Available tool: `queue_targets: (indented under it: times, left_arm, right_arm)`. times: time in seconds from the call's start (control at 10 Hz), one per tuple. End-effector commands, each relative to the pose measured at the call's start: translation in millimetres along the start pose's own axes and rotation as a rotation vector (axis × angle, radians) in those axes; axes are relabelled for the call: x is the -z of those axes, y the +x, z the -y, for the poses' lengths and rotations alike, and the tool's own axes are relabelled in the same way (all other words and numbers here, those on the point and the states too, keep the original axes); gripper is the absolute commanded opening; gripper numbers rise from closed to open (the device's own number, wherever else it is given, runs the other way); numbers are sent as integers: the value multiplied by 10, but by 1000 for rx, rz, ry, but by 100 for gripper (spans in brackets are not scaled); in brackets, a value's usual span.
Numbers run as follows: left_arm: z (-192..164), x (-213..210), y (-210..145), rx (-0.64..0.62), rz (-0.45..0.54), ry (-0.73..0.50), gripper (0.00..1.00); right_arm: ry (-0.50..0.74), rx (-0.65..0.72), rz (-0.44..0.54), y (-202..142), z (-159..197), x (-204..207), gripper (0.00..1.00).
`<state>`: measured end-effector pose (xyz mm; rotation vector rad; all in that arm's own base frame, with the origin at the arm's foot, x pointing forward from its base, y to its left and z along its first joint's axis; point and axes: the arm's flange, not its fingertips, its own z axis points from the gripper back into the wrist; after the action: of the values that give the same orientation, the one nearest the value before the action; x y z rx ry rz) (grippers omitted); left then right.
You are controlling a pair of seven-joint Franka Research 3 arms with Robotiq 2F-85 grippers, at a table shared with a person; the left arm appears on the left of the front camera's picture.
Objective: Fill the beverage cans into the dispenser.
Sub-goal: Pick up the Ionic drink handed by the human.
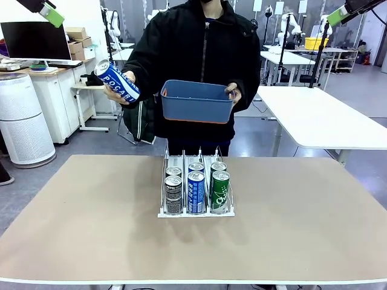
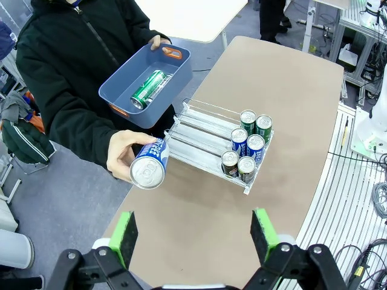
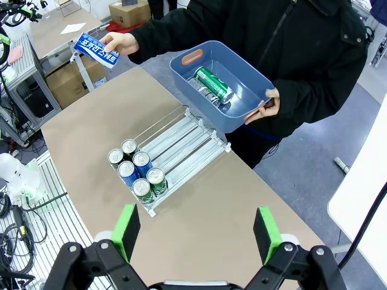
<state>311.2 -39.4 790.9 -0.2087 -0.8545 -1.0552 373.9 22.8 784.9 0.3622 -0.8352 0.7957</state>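
At desk centre, dispenser (image 1: 175, 162) holds six cans (image 1: 196, 192); person at 12 o'clock holds Pocari can (image 1: 117, 80) and bin (image 1: 196, 103). Both jaws wide, empty. Loading judged mid-way; next: take can for middle lane.

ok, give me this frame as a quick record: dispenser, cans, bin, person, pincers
dispenser: mid-table, three lanes, far halves bare
loaded: six cans, two per lane at the robot-side end; dark, blue and green lanes
Pocari can: in the person's hand, in the air beside the bin, not yet in the dispenser
blue bin: held in the other hand above the far table edge; green can lying inside
left pincer: open, raised, holding nothing
right pincer: open, raised, holding nothing
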Motion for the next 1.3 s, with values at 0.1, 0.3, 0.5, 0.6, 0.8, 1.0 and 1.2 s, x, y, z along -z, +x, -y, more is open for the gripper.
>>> queue_targets:
  times: [0.1,0.3,0.5,0.6,0.8,1.0,1.2]
  left_arm:
    - [-181,287,13,-121,3,57,100]
    - [-204,465,-5,-133,-11,22,100]
    - [-347,724,-33,-129,-8,-15,100]
    - [-411,821,-90,-124,-24,-30,100]
    - [-450,1050,-131,-127,-36,-15,100]
    - [-565,1176,-191,-99,-40,26,100]
    - [-541,1284,-203,-120,-51,51,100]
  right_arm:
    - [-6,3,5,-11,11,15,100]
    - [-6,3,5,-11,11,15,100]
    - [-6,3,5,-11,11,15,100]
    - [-6,3,5,-11,11,15,100]
    - [-6,3,5,-11,11,15,100]
    - [-6,3,5,-11,11,15,100]
    - [-6,3,5,-11,11,15,100]
